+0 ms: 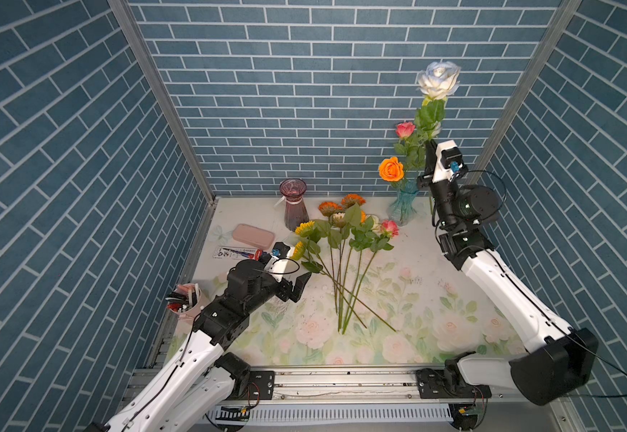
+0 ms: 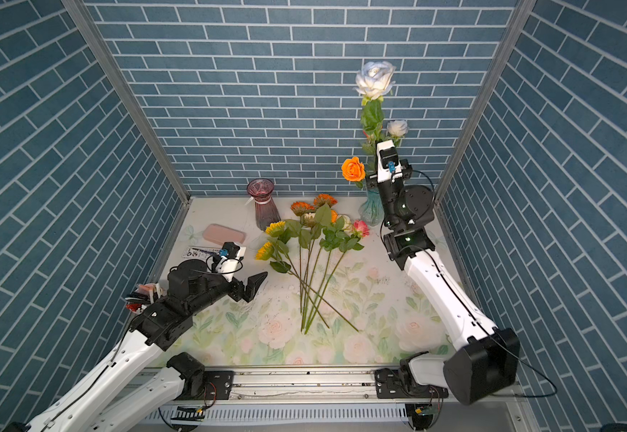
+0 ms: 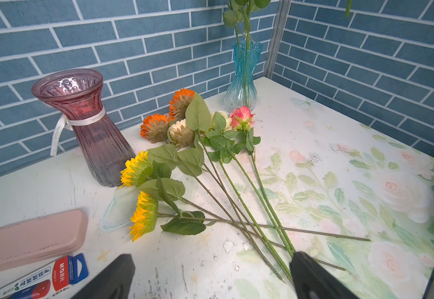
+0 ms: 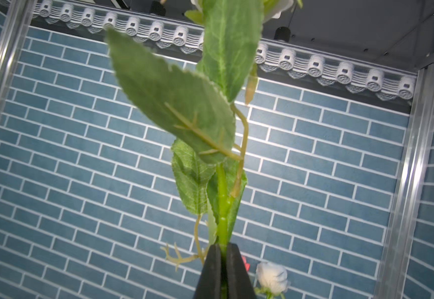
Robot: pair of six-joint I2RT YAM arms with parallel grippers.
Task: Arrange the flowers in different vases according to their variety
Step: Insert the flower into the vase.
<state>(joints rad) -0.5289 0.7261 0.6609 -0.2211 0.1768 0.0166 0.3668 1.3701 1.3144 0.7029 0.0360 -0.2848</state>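
1. The right gripper (image 4: 221, 249), jaws pinched shut on the green stem of a pale blue rose (image 1: 437, 80), holds the bloom upright, high above the claw.
2. The aqua vase (image 1: 403, 204), holding an orange rose (image 1: 391, 169) and a pink rose (image 1: 405, 129), stands just below and beside the claw. The stem's tail appears to hang outside the rim.
3. Done well: keep the stem vertical, centre its tail over the mouth, lower slowly between the standing stems, and release only once it is seated.
4. The left gripper (image 3: 214, 274), jaws wide and empty, hovers just left of the loose flowers (image 1: 342, 239). The empty plum vase (image 1: 294, 209) stands beyond.
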